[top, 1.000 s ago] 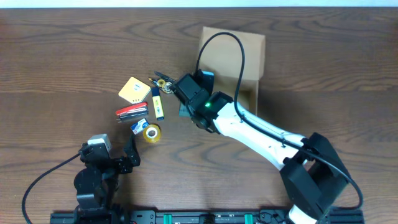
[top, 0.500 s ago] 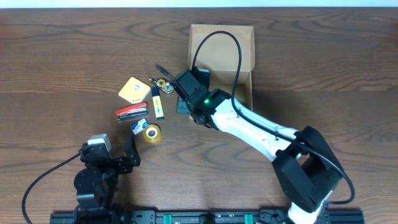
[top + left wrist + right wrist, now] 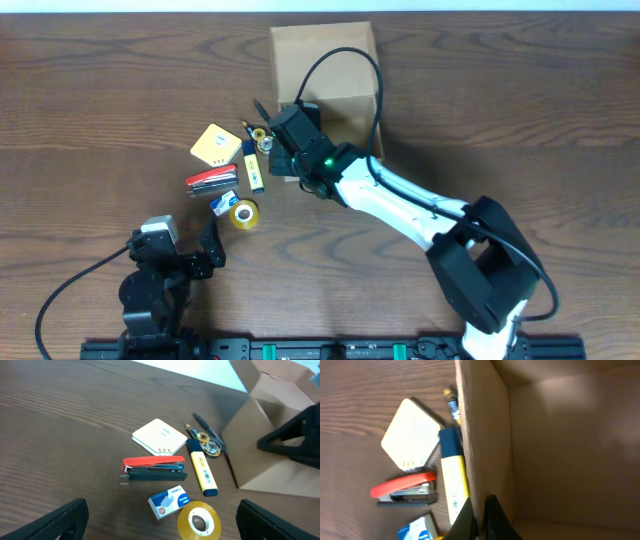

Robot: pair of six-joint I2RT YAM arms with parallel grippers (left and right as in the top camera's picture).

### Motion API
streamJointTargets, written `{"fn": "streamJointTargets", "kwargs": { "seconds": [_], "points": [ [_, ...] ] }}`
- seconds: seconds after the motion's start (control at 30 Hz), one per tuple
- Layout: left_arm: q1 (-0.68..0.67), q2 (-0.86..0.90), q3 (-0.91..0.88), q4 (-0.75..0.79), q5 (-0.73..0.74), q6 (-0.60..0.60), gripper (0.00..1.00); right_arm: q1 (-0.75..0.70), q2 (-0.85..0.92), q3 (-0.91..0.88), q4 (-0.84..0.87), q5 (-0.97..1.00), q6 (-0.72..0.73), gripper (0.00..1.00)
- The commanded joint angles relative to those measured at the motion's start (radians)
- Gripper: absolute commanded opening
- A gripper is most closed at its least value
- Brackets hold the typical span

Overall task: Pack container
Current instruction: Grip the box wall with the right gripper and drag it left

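The tan cardboard container (image 3: 325, 70) lies open at the back centre. My right gripper (image 3: 290, 150) is shut on its left wall; the wrist view shows the two black fingers (image 3: 481, 520) pinching the wall edge (image 3: 485, 450), one inside, one outside. Left of the box lie a dark pen, small round trinkets, a yellow highlighter (image 3: 254, 165), a pale yellow pad (image 3: 217, 144), a red stapler (image 3: 211, 179), a blue staples box (image 3: 224, 202) and a tape roll (image 3: 243, 214). My left gripper (image 3: 160, 527) is open and empty, low at the front left, near the tape roll (image 3: 199, 521).
The wooden table (image 3: 520, 120) stretches bare to the right and far left. The left arm's base (image 3: 160, 275) sits at the front left. The right arm's cable (image 3: 345, 80) arcs over the box.
My right gripper has dragged the container to the left, closer to the stationery. The left arm has not moved.
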Motion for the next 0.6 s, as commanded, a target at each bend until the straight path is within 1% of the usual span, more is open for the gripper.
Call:
{"fn": "streamJointTargets", "kwargs": {
  "seconds": [0.0, 0.13, 0.33, 0.47, 0.57],
  "points": [
    [0.002, -0.008, -0.02, -0.002, -0.009, 0.0, 0.95, 0.008, 0.073, -0.01, 0.011, -0.173, -0.013, 0.01],
    [0.002, -0.008, -0.02, -0.002, -0.009, 0.0, 0.95, 0.037, 0.078, -0.009, 0.047, -0.185, -0.055, 0.01],
    [0.002, -0.008, -0.02, -0.002, -0.009, 0.0, 0.95, 0.061, 0.078, 0.004, 0.051, -0.202, -0.052, 0.01],
    [0.002, -0.008, -0.02, -0.002, -0.009, 0.0, 0.95, 0.051, 0.076, 0.016, -0.026, -0.157, 0.019, 0.01],
    [0.002, -0.008, -0.02, -0.002, -0.009, 0.0, 0.95, 0.045, 0.064, 0.055, -0.107, -0.112, 0.018, 0.01]
  ]
}}
